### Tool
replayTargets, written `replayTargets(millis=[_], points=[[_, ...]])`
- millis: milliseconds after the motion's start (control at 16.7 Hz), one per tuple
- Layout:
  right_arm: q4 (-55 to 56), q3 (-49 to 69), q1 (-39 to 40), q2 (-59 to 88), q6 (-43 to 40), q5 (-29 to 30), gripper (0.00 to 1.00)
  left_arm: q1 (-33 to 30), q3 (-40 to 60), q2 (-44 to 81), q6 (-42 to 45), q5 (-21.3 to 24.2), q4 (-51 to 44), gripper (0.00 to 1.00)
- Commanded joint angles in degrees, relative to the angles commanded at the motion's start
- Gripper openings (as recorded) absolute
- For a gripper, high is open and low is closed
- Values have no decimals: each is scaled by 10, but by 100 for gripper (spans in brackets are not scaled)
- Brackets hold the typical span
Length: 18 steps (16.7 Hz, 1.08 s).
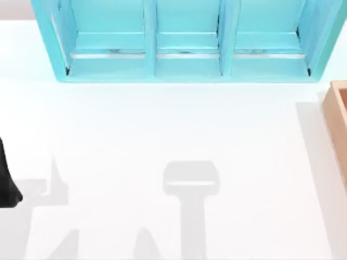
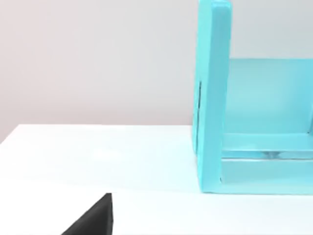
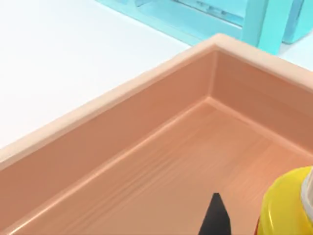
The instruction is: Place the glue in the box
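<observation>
Yellow rounded glue [image 3: 286, 205] above the box's [image 3: 146, 161] smooth tan floor.

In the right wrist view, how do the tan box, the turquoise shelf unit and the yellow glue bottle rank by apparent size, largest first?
1. The tan box with raised walls.
2. The turquoise shelf unit, cut off by the frame.
3. The yellow glue bottle, also cut off and close to the camera.

The order of the last two is unsure.

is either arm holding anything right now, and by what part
Cannot be told for sure. In the right wrist view the glue is over the box beside one dark finger, but no grip point shows.
</observation>
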Motion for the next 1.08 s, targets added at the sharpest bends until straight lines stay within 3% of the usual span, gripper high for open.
replayTargets(millis=[420, 1080], points=[[38, -9, 11, -1, 31, 0, 0, 0, 0, 0, 0, 0, 0, 100], [361, -109, 90, -29, 295, -9, 0, 0, 0, 0, 0, 0, 0, 100]])
